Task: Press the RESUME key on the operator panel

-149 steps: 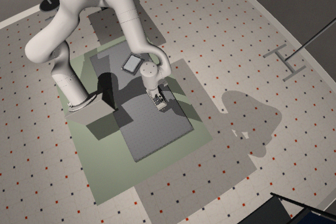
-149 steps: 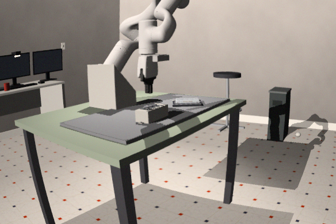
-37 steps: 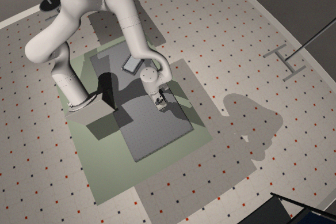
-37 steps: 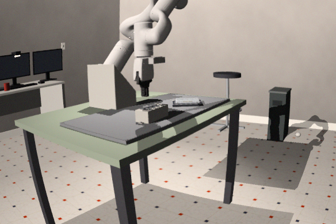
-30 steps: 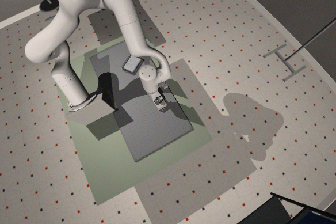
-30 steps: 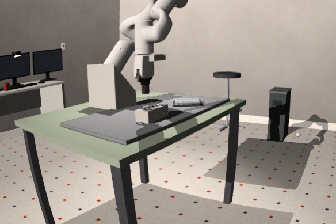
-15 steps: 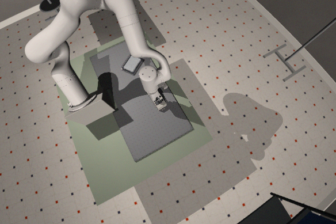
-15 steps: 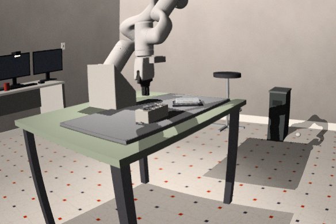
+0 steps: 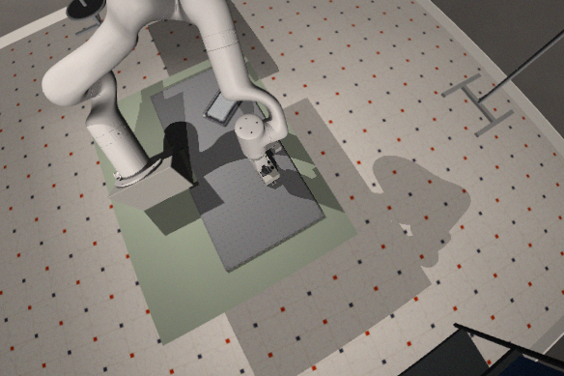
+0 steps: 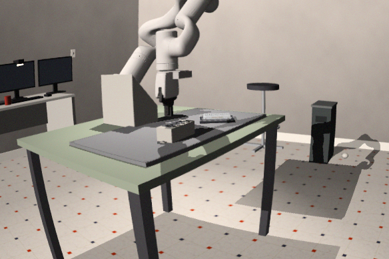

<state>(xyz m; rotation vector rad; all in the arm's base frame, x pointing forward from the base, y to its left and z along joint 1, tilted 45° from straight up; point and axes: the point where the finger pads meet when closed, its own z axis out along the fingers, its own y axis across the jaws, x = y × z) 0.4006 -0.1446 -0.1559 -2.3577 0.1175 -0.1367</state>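
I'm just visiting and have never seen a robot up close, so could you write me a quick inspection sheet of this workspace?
Surface: pale green table carrying a grey mat.
Job's things: small box-shaped operator panel on the mat; key labels too small to read, no lit lamp seen.
Clutter: flat tray-like item on the mat beyond the panel.
Gripper: gripper shut, holding nothing, pointing down just above the panel's far end.
Cables: nothing seen.
Surroundings: arm on a beige pedestal; stool, dark cabinet, desk with two monitors.
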